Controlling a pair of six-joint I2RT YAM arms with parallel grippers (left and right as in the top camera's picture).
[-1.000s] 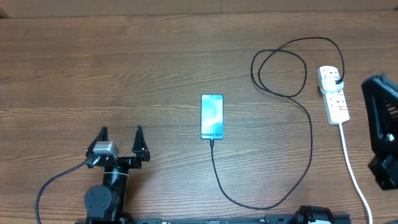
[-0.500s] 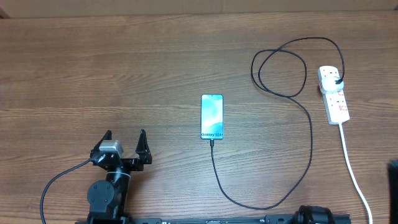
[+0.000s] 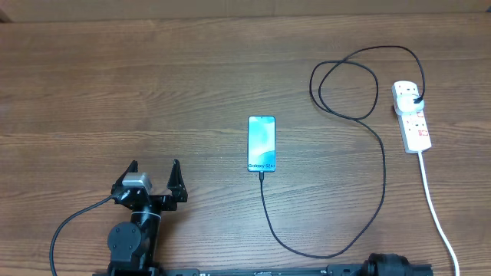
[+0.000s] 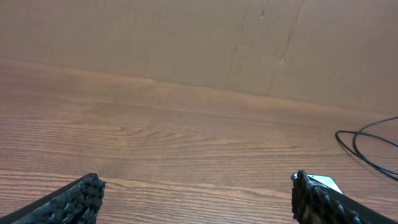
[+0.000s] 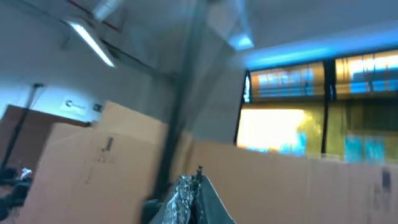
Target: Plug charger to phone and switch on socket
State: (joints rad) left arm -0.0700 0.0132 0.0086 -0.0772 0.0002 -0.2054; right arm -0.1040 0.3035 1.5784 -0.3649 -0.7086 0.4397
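The phone (image 3: 261, 143) lies face up mid-table, its teal screen lit. The thin black charger cable (image 3: 381, 192) runs from the phone's bottom edge, where its tip sits, loops right and up, and ends in a white charger plugged into the white socket strip (image 3: 412, 119). My left gripper (image 3: 153, 172) is open and empty, left of the phone. In the left wrist view its fingers (image 4: 196, 193) are wide apart, with a phone corner (image 4: 324, 182) behind the right finger. My right gripper (image 5: 193, 186) points up at the ceiling, fingers together, holding nothing.
The strip's thick white cord (image 3: 434, 211) runs down to the table's front right edge. Cardboard panels (image 4: 186, 37) stand behind the table. The right arm's base (image 3: 390, 265) shows at the front edge.
The right arm has left the overhead view off the right edge. The left gripper drew back slightly towards the front, then stayed still.
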